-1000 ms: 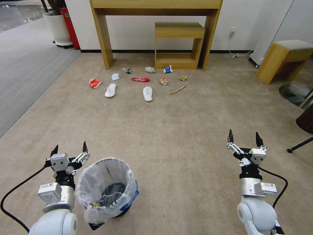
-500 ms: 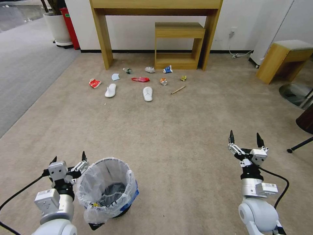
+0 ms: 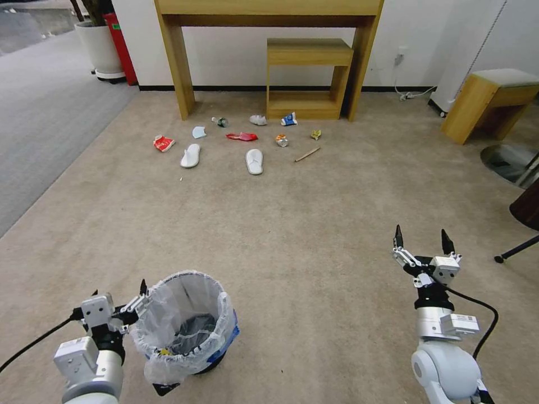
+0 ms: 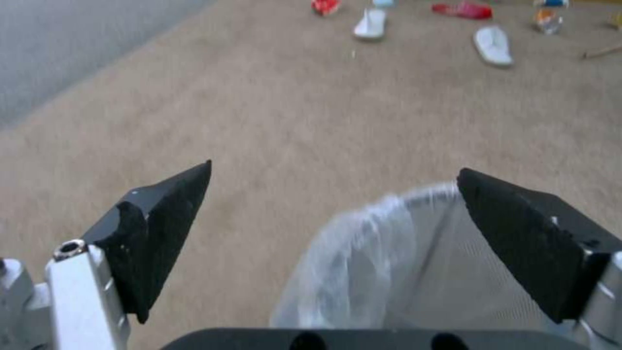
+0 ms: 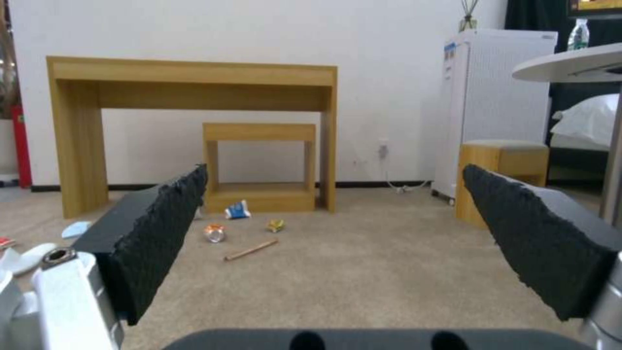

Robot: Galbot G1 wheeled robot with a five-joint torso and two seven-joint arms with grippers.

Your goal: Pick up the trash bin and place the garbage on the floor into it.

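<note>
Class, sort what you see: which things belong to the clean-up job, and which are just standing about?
Job: trash bin, slippers, red wrapper, orange can, wooden stick, left gripper.
Standing about: wooden console, small shelf, stool.

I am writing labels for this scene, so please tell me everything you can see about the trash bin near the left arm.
The trash bin is small, round and dark, lined with a translucent white plastic bag folded over its rim and hanging crumpled down the outside. A blue strip runs low on its side. It stands upright on the beige carpet. Its mouth is open; dark contents show at the bottom. The left gripper, fingers open, sits beside the rim, one fingertip at the bag's edge; contact is unclear.
</note>
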